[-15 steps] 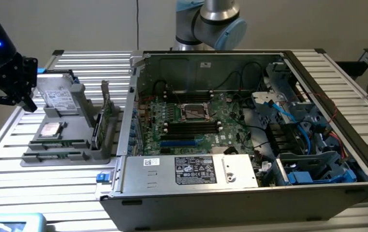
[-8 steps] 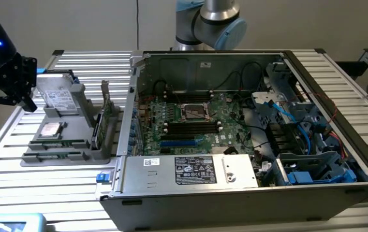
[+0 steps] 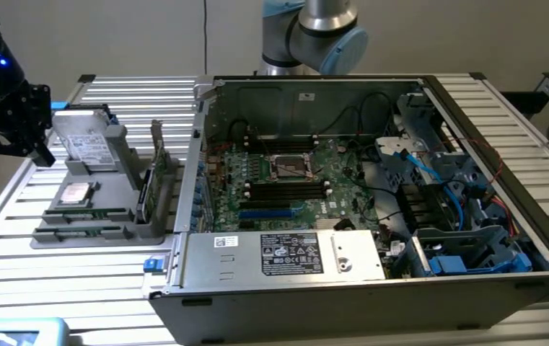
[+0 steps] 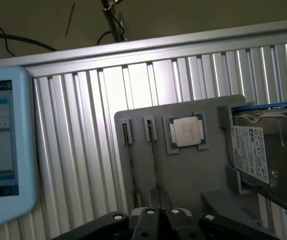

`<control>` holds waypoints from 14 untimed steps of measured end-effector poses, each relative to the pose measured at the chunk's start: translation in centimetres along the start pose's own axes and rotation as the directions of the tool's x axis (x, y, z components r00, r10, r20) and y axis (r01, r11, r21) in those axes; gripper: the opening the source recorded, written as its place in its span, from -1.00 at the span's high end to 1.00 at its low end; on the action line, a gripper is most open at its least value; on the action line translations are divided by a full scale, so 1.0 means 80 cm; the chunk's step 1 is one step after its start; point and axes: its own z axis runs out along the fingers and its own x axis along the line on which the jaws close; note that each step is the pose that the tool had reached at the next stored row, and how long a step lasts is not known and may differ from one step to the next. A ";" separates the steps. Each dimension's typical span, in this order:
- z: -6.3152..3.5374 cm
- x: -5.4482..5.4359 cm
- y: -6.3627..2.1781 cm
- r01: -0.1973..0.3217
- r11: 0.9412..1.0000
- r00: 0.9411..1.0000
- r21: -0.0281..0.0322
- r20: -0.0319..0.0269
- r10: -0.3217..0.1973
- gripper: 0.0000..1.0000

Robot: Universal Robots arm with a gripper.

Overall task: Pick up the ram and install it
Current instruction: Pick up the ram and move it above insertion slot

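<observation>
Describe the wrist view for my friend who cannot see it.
The shut gripper faces a grey holder carrying two ram sticks on edge, a processor chip and a hard drive, all on a ribbed metal table.

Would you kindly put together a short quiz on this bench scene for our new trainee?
1. True or false: the gripper is shut.
2. On the grey holder, what lies between the ram sticks and the hard drive? A fan; B processor chip; C screwdriver.
3. Fill in: in the exterior view, the holder sits on the open computer case's ____ side.
Key: 1 true; 2 B; 3 the exterior view's left.
</observation>
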 end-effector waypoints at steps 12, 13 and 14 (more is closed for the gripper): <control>0.000 0.000 0.000 0.156 0.988 0.988 -0.003 -0.005 -0.156 0.79; 0.000 0.000 0.000 0.161 0.987 0.987 -0.003 -0.005 -0.161 0.79; 0.000 0.000 0.000 0.163 0.987 0.987 -0.004 -0.005 -0.163 0.79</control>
